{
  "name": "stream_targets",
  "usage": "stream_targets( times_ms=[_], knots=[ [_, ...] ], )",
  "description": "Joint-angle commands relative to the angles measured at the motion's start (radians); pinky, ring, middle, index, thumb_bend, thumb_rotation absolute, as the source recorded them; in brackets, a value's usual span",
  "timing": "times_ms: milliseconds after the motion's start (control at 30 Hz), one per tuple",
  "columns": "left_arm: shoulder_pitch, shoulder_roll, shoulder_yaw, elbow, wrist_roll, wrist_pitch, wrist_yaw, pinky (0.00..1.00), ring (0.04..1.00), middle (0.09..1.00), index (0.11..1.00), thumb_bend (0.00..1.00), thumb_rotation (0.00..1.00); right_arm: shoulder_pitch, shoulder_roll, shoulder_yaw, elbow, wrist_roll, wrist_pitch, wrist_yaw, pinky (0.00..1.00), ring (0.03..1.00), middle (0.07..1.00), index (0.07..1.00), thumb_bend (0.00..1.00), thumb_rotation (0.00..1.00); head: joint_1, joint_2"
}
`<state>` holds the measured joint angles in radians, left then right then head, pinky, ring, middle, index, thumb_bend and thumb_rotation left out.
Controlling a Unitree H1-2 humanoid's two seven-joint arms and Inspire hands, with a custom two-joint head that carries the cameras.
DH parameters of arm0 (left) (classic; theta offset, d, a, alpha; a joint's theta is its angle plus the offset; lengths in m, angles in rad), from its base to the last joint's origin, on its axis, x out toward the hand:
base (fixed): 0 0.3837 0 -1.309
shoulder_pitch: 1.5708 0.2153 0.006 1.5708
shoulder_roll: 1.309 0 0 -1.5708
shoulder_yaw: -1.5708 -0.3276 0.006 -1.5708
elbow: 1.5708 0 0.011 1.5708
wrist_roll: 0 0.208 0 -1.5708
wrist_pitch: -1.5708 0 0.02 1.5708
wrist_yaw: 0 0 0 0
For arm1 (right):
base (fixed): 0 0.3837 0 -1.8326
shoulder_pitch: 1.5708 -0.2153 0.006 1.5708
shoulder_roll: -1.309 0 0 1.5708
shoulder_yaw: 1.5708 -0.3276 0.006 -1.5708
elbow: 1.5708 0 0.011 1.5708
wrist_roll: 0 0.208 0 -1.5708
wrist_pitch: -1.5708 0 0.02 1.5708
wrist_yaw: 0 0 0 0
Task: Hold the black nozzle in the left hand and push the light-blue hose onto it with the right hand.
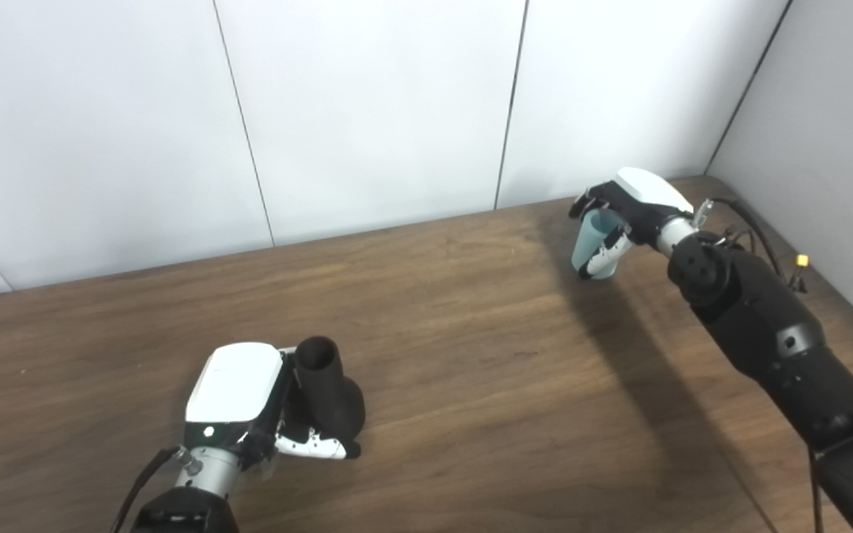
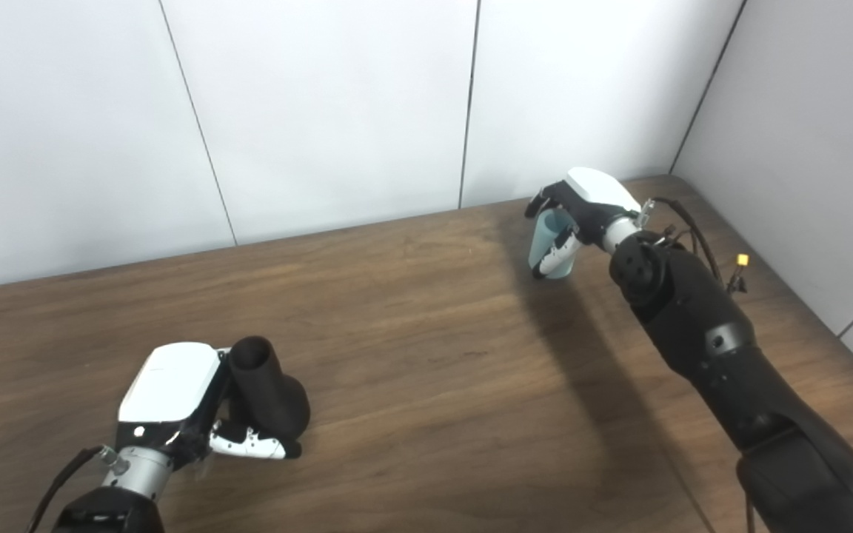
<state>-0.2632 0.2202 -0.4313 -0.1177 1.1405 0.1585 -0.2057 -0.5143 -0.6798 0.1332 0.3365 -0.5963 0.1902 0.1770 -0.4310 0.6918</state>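
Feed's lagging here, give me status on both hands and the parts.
Left hand shut on black nozzle, near table edge. Right hand shut on light-blue hose, far right. Parts well apart, bare table between.

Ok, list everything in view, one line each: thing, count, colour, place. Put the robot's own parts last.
nozzle: one, black, near left of the table, upright with its open narrow end up, in the left hand's grasp.
hose: one short piece, light blue, far right of the table, held in the right hand.
table: one, dark brown wood, fills the lower part of both views.
wall: white panels with dark seams, behind the table and along its right side.
left hand: one, white and black, near left, shut on the nozzle.
right hand: one, white and black, far right, shut on the hose.
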Motion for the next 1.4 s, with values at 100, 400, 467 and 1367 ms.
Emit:
stream_targets(
  times_ms=[100, 400, 467, 1367],
  knots=[
    [-0.008, 0.012, 0.009, -0.028, 0.017, 0.004, -0.006, 0.38, 0.493, 0.445, 0.493, 0.53, 0.00, -0.008, -0.047, -0.018, -0.037, -0.018, -0.037, -0.049, 0.67, 0.722, 0.723, 0.488, 0.52, 0.13, 0.001, 0.004],
    [-0.006, 0.006, 0.012, -0.031, 0.014, 0.009, -0.006, 0.36, 0.488, 0.442, 0.493, 0.53, 0.00, 0.007, -0.036, -0.025, -0.045, -0.066, -0.061, -0.127, 0.84, 0.707, 0.626, 0.484, 0.52, 0.12, 0.001, 0.011],
    [-0.006, 0.007, 0.012, -0.029, 0.013, 0.006, -0.003, 0.36, 0.490, 0.440, 0.494, 0.53, 0.00, 0.005, -0.033, -0.026, -0.040, -0.070, -0.070, -0.144, 0.85, 0.707, 0.645, 0.483, 0.52, 0.12, 0.002, 0.012],
    [-0.006, -0.007, 0.001, -0.033, 0.029, 0.021, -0.011, 0.35, 0.474, 0.435, 0.493, 0.53, 0.00, 0.021, -0.010, -0.073, -0.217, -0.043, -0.091, -0.142, 0.41, 0.396, 0.503, 0.499, 0.52, 0.00, 0.021, 0.017]
  ],
)
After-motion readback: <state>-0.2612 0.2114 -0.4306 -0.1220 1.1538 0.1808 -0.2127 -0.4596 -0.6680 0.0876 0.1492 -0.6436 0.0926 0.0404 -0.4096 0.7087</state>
